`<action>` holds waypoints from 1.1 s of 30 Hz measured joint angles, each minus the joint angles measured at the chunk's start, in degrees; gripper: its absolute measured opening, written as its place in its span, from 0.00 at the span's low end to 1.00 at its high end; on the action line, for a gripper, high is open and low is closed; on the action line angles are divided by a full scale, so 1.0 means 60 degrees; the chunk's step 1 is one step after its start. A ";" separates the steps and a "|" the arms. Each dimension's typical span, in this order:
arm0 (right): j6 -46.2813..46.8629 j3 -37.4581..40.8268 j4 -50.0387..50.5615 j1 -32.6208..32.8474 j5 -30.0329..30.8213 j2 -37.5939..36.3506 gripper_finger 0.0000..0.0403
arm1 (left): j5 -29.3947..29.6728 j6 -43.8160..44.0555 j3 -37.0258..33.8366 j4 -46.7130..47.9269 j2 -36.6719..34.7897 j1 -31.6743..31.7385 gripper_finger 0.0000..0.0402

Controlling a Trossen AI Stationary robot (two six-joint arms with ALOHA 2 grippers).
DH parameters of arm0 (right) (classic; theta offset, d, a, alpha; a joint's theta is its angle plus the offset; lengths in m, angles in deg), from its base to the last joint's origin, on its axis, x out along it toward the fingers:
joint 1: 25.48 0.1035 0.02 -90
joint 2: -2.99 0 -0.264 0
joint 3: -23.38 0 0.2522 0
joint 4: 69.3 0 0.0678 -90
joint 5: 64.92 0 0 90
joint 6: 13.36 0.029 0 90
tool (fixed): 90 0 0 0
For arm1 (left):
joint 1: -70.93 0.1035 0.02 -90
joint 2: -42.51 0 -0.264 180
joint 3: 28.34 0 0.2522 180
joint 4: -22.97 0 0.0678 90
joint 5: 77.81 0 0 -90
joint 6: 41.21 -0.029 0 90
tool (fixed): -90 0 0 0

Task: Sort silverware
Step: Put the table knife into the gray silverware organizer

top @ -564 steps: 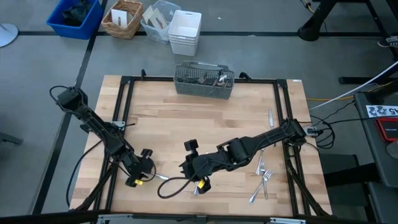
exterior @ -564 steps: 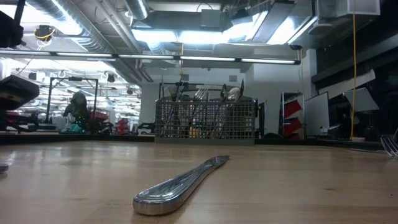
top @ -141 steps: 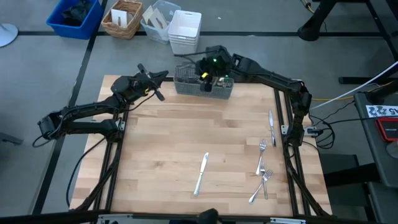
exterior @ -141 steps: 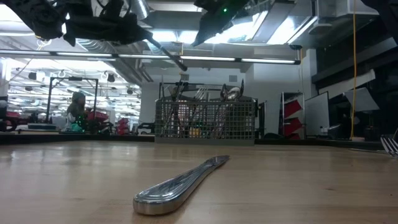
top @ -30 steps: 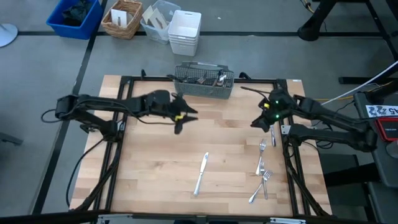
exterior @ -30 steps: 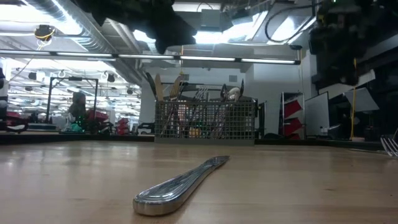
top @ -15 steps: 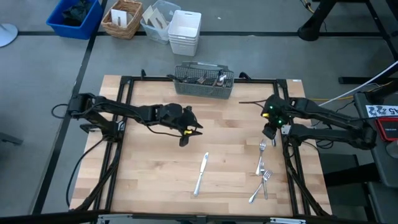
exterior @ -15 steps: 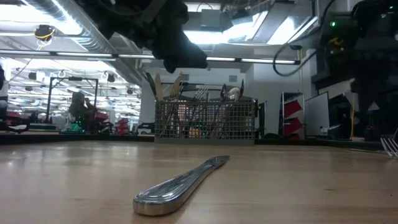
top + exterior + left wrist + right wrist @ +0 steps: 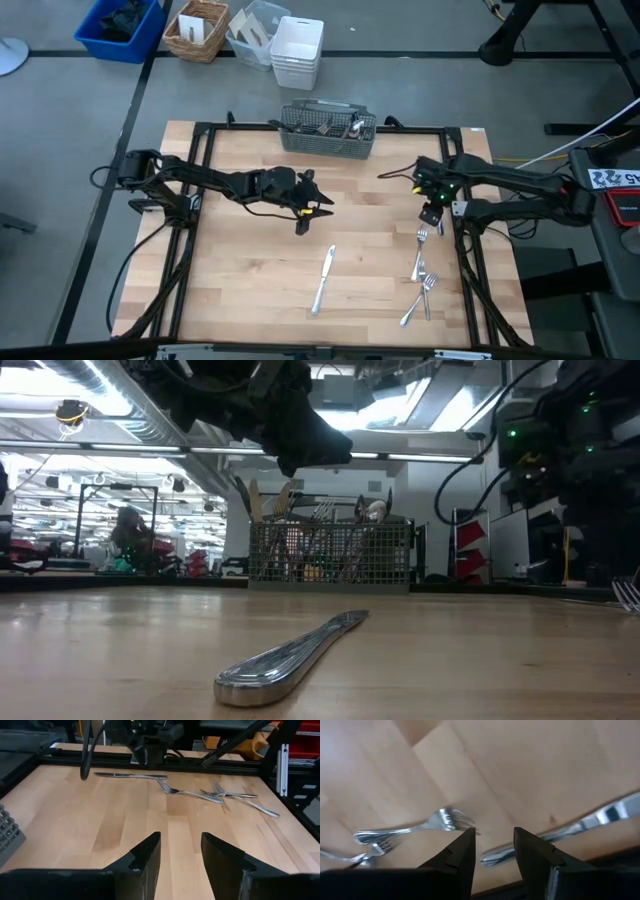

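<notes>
Silverware lies loose in two places: a lone table knife (image 9: 323,277) near the front edge's middle, and a knife (image 9: 580,827) with several forks (image 9: 421,268) along the table's right edge. Jaws apart and empty, the right gripper (image 9: 432,213) hangs over that right-edge group, the knife just beside its fingertips, long axis running along the edge. Empty and parted too, the left gripper (image 9: 304,222) sits mid-table, nearer the lone knife. The wire-mesh caddy (image 9: 328,128) stands at the back edge.
</notes>
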 joint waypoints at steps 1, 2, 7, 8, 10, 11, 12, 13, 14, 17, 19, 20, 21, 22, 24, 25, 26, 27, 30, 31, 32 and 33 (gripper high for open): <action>-0.0002 0.0000 -0.0043 0.0000 -0.0158 0.0043 0.34 | 0.0000 0.0000 0.0000 0.0002 0.0000 0.0000 0.33; -0.0049 0.0000 -0.0070 0.0000 -0.0302 0.0059 0.34 | 0.0000 -0.0004 0.0000 -0.0002 0.0000 0.0000 0.33; -0.0202 0.0276 -0.0315 0.0004 -0.0621 0.0055 0.34 | 0.0000 -0.0030 0.0000 0.0003 0.0000 0.0000 0.33; -0.0183 0.0312 -0.0243 0.0004 -0.0625 0.0049 0.34 | 0.0000 -0.0030 0.0000 0.0003 0.0000 0.0000 0.33; -0.0163 0.0315 -0.0240 0.0004 -0.0625 0.0051 0.34 | -0.0004 -0.0030 0.0000 0.0007 0.0000 0.0011 0.33; -0.0156 0.0314 -0.0241 0.0003 -0.0627 0.0051 0.34 | -0.0004 -0.0030 0.0000 0.0010 0.0000 0.0014 0.33; -0.0134 0.0313 -0.0262 0.0004 -0.0632 0.0051 0.34 | -0.0004 -0.0030 0.0000 0.0007 0.0000 0.0015 0.33; -0.0123 0.0314 -0.0295 0.0004 -0.0641 0.0051 0.34 | -0.0004 -0.0030 0.0000 0.0003 0.0000 0.0012 0.33; -0.0105 0.0316 -0.0300 0.0003 -0.0674 0.0051 0.34 | -0.0004 -0.0030 0.0000 0.0005 0.0000 0.0013 0.33; 0.0461 0.0317 -0.0432 0.0004 -0.0731 0.0051 0.34 | -0.0004 -0.0030 0.0000 0.0007 0.0000 0.0011 0.33; 0.0594 0.0313 -0.0464 0.0004 -0.0727 0.0051 0.34 | -0.0004 -0.0030 0.0000 0.0007 0.0000 0.0011 0.33; 0.0597 0.0317 -0.0452 0.0004 -0.0706 0.0051 0.34 | -0.0004 -0.0030 0.0000 0.0007 0.0000 0.0015 0.33; 0.0600 0.0317 -0.0467 0.0004 -0.0688 0.0051 0.34 | -0.0004 -0.0033 0.0000 0.0008 0.0000 0.0015 0.33; 0.0600 0.0317 -0.0480 0.0004 -0.0687 0.0051 0.34 | -0.0004 -0.0033 0.0000 0.0007 0.0000 0.0011 0.33; 0.0631 0.0317 -0.0480 0.0017 -0.0696 0.0051 0.34 | -0.0004 -0.0032 0.0000 0.0009 0.0000 0.0011 0.33; 0.0737 0.0340 -0.0528 0.0100 -0.0711 0.0051 0.34 | -0.0004 -0.0033 0.0000 0.0012 0.0000 0.0011 0.33; 0.0828 0.0416 -0.0659 0.0253 -0.0712 0.0048 0.34 | -0.0004 -0.0033 0.0000 0.0014 0.0000 0.0011 0.33; 0.0899 0.0537 -0.0824 0.0449 -0.0713 0.0050 0.34 | -0.0004 -0.0033 0.0000 0.0012 0.0000 0.0011 0.33; 0.1334 0.0805 -0.0927 0.1218 -0.0751 0.0094 0.34 | -0.0004 -0.0109 0.0000 0.0016 0.0000 0.0017 0.33; 0.1567 0.0828 -0.0932 0.1480 -0.0560 0.0116 0.34 | -0.0004 -0.0160 0.0000 0.0011 0.0000 0.0018 0.33; 0.1806 0.0844 -0.0951 0.1736 -0.0258 0.0124 0.34 | -0.0004 -0.0252 0.0000 0.0008 0.0000 0.0018 0.33; 0.1970 0.0845 -0.0957 0.1961 0.0018 0.0116 0.34 | -0.0004 -0.0349 0.0000 0.0000 0.0000 0.0018 0.33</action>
